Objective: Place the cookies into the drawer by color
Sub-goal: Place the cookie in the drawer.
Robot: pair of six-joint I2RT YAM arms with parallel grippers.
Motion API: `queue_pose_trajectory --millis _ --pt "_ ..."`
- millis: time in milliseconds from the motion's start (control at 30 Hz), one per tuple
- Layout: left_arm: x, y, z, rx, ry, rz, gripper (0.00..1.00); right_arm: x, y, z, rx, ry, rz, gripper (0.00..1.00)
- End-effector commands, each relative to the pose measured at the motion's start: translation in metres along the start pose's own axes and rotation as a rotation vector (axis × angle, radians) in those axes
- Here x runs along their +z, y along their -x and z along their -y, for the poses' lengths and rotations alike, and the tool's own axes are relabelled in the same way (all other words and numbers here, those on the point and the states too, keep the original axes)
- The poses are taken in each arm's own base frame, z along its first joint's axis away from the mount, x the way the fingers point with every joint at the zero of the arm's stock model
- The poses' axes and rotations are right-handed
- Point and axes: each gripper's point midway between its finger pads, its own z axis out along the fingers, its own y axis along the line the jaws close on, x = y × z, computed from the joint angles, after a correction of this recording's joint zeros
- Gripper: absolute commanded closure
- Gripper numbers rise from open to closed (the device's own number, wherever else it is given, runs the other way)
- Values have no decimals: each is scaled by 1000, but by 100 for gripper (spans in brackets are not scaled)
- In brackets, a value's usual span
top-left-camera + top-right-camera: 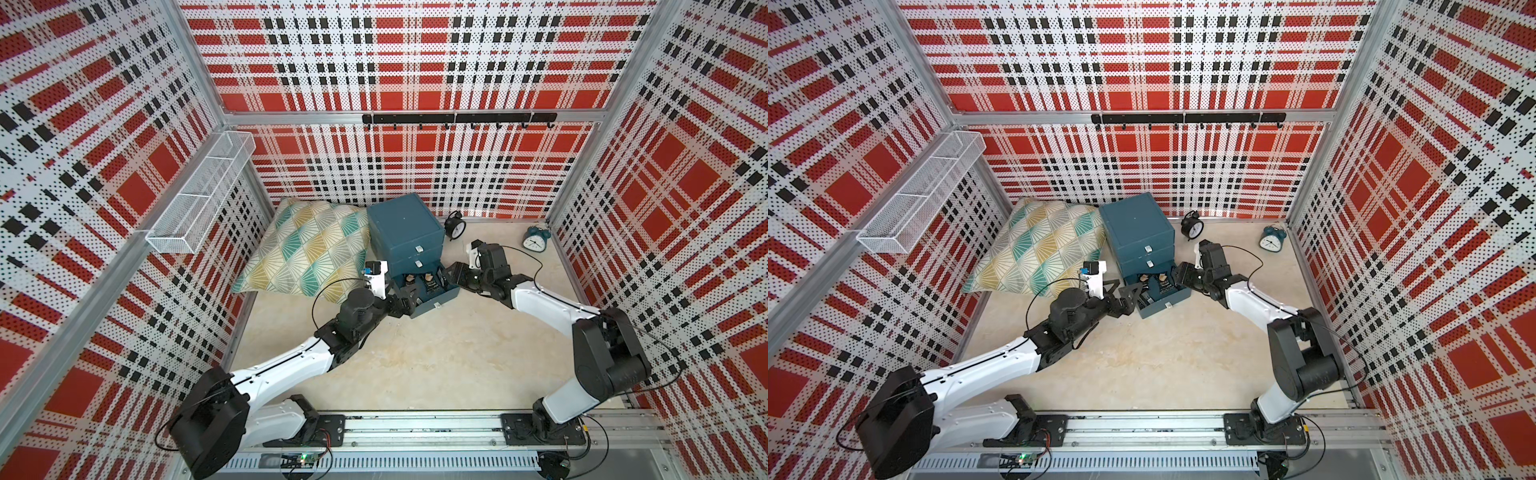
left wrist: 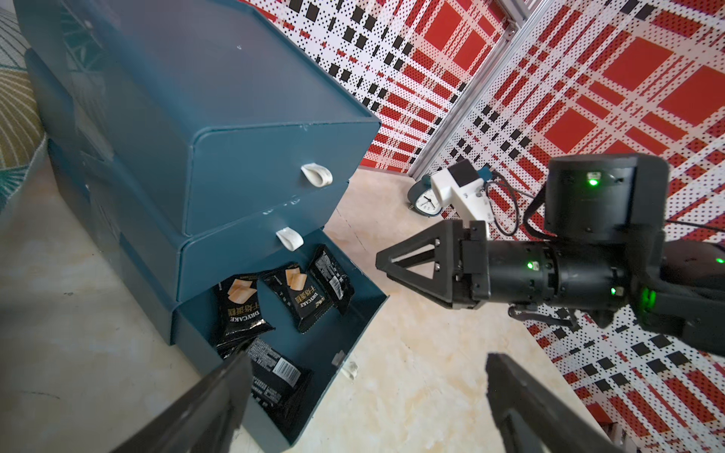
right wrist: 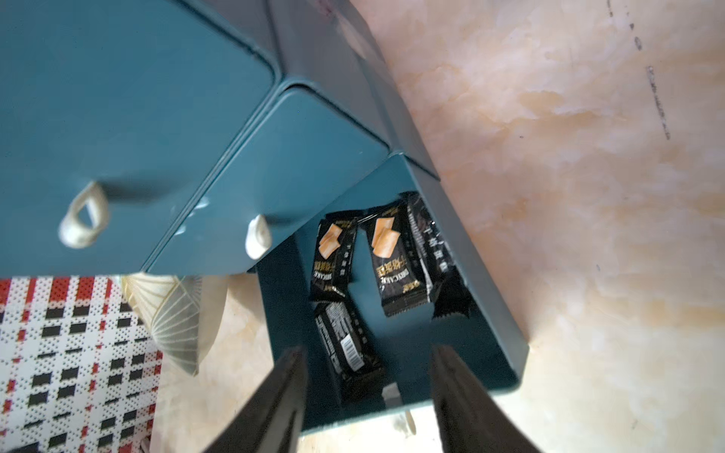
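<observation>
Four black foil cookie packets (image 3: 392,259) lie in the pulled-out bottom drawer (image 2: 353,313) of the dark teal three-drawer cabinet (image 1: 405,232), at 12 o'clock on the beige tabletop (image 1: 415,365). The two upper drawers (image 2: 255,176) are shut. Left gripper (image 2: 365,361) at the drawer's 9 and right gripper (image 3: 367,353) at its 3 hang released, empty. No loose packet shows, so the next move is probably pushing the drawer shut toward 11.

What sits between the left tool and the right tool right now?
The pulled-out bottom drawer, holding black cookies, lies between the left tool and right tool. Both top views show it.
</observation>
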Motion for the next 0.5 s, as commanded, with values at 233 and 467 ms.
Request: queue_pose_trajectory --millis 233,467 --pt "12 32 -10 -44 86 -78 1 -37 -46 -30 -167 45 -10 0" --pt "24 71 -27 -142 126 -118 1 -35 -82 -17 -239 -16 -12 0"
